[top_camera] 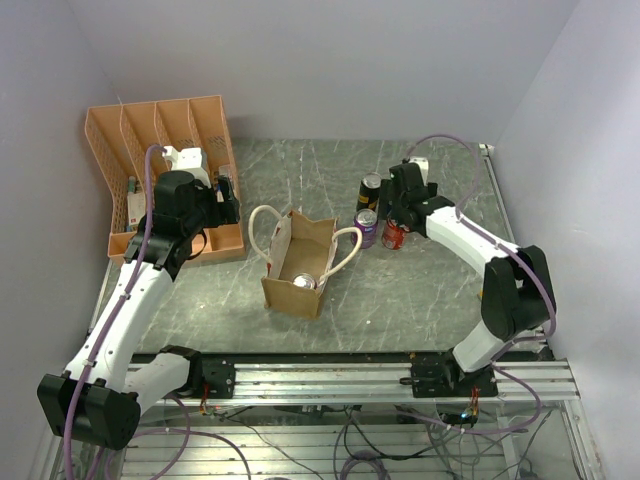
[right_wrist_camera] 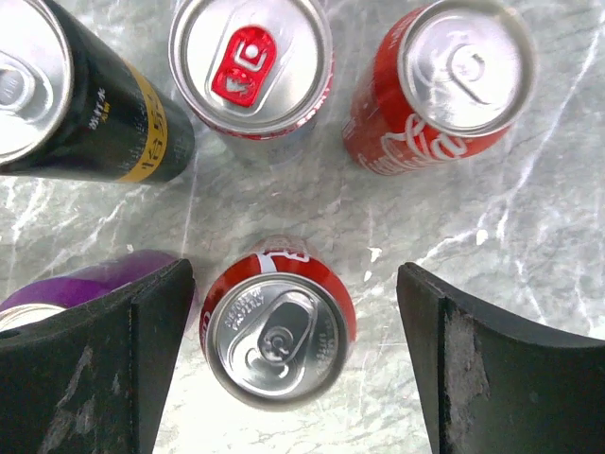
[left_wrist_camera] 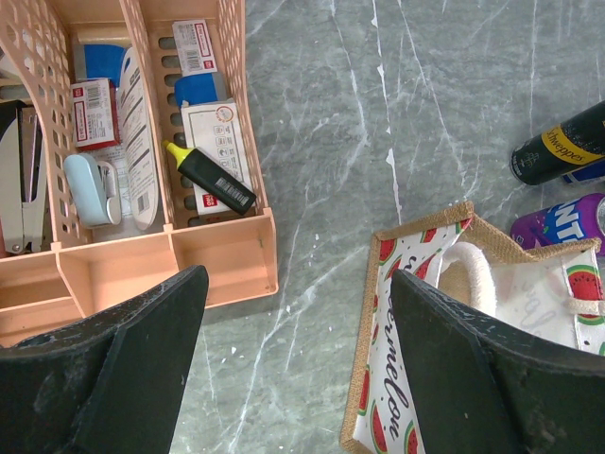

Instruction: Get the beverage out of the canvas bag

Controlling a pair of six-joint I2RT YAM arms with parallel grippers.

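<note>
The tan canvas bag (top_camera: 298, 272) stands open at the table's middle, its cream rope handles flopped outward. A silver can top (top_camera: 305, 281) shows inside it. In the left wrist view the bag's watermelon-print lining (left_wrist_camera: 397, 378) lies under my right-hand finger. My left gripper (left_wrist_camera: 298, 364) hangs open over the right edge of the orange rack (left_wrist_camera: 217, 255). My right gripper (right_wrist_camera: 295, 350) is open around an upright red beverage can (right_wrist_camera: 279, 331) that stands on the table, with a gap on each side. From above, this gripper (top_camera: 397, 215) sits over the can cluster.
Other cans stand close by: a black one (right_wrist_camera: 85, 104), a silver-topped one with a red tab (right_wrist_camera: 250, 61), a red cola (right_wrist_camera: 454, 85) and a purple one (right_wrist_camera: 85, 279). The orange file rack (top_camera: 165, 180) holds stationery at the back left. Walls close the back and right.
</note>
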